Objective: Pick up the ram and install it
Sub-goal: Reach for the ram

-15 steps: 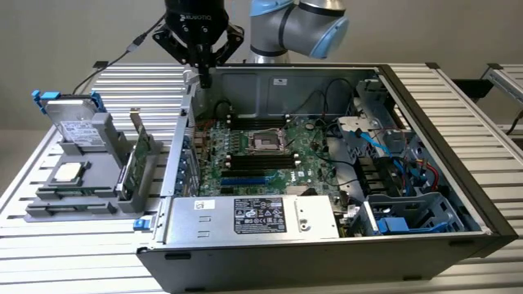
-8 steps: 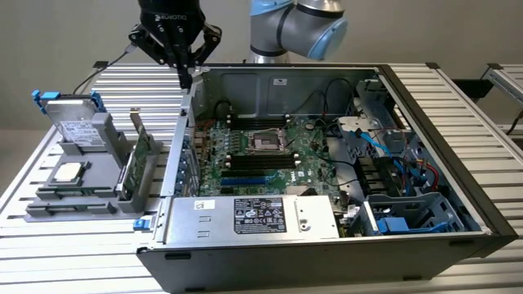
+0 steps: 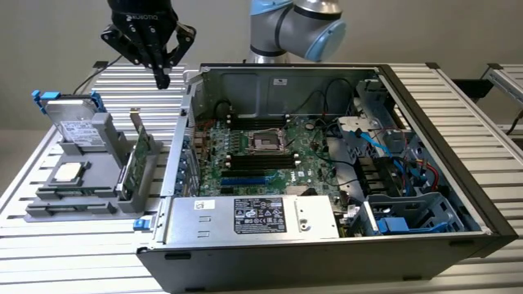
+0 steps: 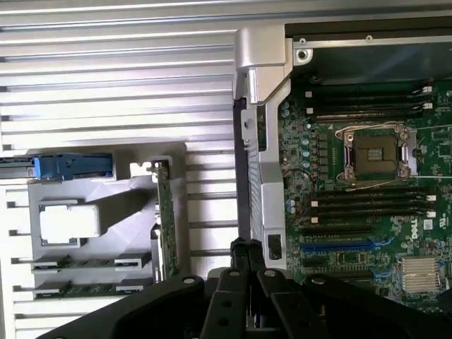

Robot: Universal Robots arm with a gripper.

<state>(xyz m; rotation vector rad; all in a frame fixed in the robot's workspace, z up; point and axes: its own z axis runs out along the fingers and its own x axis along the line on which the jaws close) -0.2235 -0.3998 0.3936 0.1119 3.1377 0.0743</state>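
My gripper hangs shut and empty high above the slatted table, behind the grey holder and left of the open computer case in the exterior view. In the wrist view the black fingers are pressed together over the case's edge. The ram is a narrow green stick standing on edge in a slot of the grey holder, with a second like it in the neighbouring slot. The motherboard's long black memory slots lie beside the processor socket.
The holder also carries a silver hard drive with blue rails, an upright green expansion card and a square silver chip. In the case, a power supply sits at the front and cables and drive cages on the exterior view's right.
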